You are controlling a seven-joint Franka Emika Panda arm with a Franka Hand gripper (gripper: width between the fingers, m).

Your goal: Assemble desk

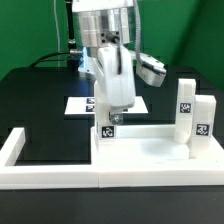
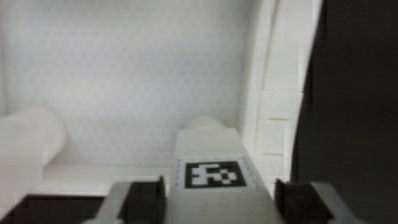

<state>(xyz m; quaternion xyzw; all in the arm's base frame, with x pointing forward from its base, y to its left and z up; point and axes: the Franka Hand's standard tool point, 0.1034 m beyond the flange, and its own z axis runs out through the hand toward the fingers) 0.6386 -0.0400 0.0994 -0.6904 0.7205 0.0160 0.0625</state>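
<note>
Nearest the exterior camera, the low white border wall runs across the front of the black worktop and turns back at the exterior view's left. Just behind it lies the white tabletop, flat, with a raised rim. Two legs stand upright on it at the exterior view's right: one leg nearer the edge, a taller-looking one just beside it, both with black-and-white tags. At the tabletop's other end a third leg stands upright under the arm, its tag facing the camera. The pincer is down over this leg; in the wrist view its two fingers sit on either side of the tagged leg end, close to it, but I cannot tell whether they press on it. Farther back, the marker board lies flat on the worktop, partly hidden by the arm.
</note>
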